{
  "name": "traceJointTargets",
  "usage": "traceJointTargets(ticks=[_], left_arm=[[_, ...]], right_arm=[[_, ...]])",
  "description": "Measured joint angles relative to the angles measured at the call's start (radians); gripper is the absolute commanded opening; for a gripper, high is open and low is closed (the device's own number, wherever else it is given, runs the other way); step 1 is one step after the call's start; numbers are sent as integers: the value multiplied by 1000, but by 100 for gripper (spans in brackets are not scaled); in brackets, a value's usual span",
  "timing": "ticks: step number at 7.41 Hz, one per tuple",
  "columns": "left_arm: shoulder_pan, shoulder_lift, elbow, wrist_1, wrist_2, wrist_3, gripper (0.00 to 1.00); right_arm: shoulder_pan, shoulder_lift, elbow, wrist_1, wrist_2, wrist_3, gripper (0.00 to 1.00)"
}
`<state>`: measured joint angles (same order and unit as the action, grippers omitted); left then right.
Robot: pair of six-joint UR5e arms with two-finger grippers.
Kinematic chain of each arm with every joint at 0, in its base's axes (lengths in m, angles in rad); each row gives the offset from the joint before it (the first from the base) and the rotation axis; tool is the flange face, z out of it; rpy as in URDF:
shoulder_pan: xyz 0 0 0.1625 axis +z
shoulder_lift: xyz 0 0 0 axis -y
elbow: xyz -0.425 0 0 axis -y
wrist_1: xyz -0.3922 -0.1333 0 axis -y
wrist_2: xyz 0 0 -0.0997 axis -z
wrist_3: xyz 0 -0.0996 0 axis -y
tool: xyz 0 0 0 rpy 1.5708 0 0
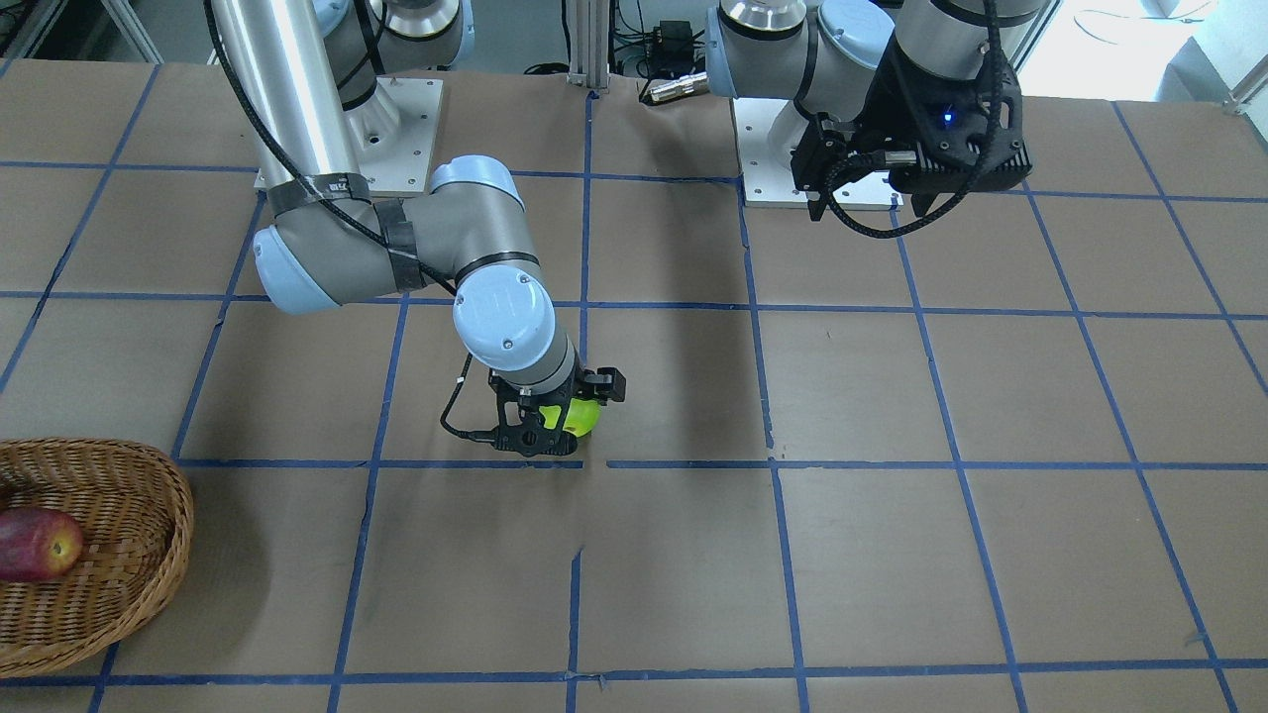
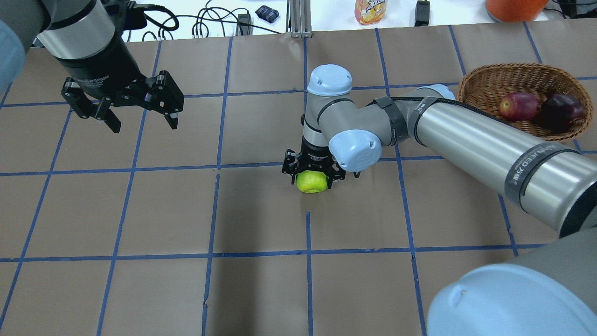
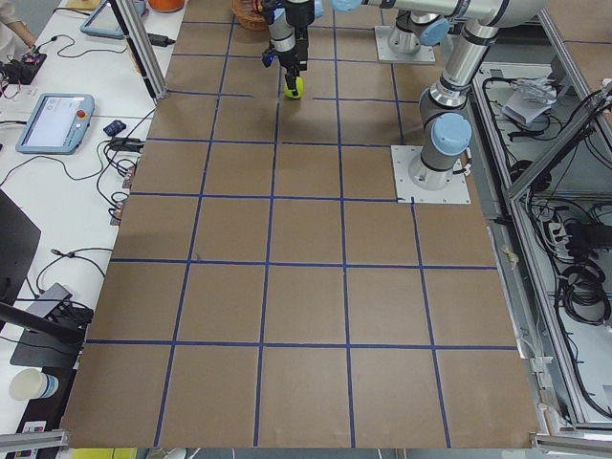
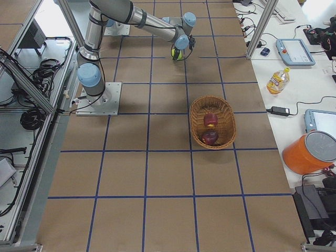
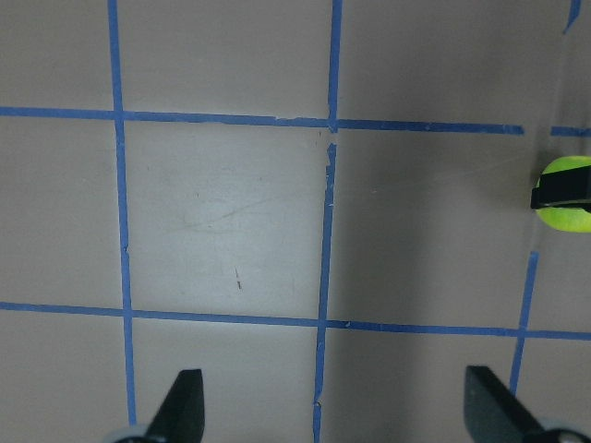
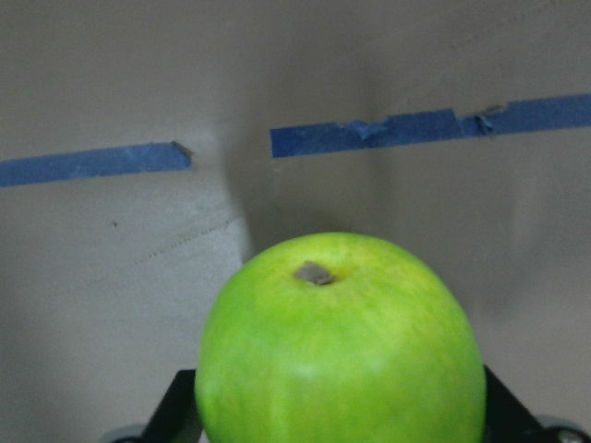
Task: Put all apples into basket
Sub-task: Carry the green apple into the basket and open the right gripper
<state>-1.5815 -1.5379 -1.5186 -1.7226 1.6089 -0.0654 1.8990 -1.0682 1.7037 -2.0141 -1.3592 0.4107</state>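
The lime green apple (image 2: pixel 311 183) is between the fingers of my right gripper (image 2: pixel 312 179) near the table's middle, low over the brown surface. The right wrist view shows the apple (image 6: pixel 342 351) filling the gap between the fingers, stem end forward. The wicker basket (image 2: pixel 485 77) stands at the far right and holds the red apple (image 2: pixel 518 106) and the dark maroon apple (image 2: pixel 561 108). My left gripper (image 2: pixel 140 123) is open and empty, raised over the far left. The left wrist view shows its fingertips (image 5: pixel 185 399) spread wide over bare table, with the green apple (image 5: pixel 565 194) at the right edge.
The brown table is marked with blue tape squares. The arm bases (image 1: pixel 396 139) stand at the robot's side. A juice bottle (image 2: pixel 371 10), an orange bucket (image 2: pixel 513 7) and cables lie beyond the far edge.
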Motion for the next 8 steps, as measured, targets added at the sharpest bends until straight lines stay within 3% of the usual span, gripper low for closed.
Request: traceJointTargets(ticks=[1,5,8], left_arm=[[0,1,0,0,-1,0,100],[0,2,0,0,2,-5,100],[0,3,-1,-1,0,-22,100]], right_arm=[[4,5,0,-4,-1,-1,0],[-6,-25,-52,-31,-79,-12,0],[-177,-104,-192,153,-165,-113,0]])
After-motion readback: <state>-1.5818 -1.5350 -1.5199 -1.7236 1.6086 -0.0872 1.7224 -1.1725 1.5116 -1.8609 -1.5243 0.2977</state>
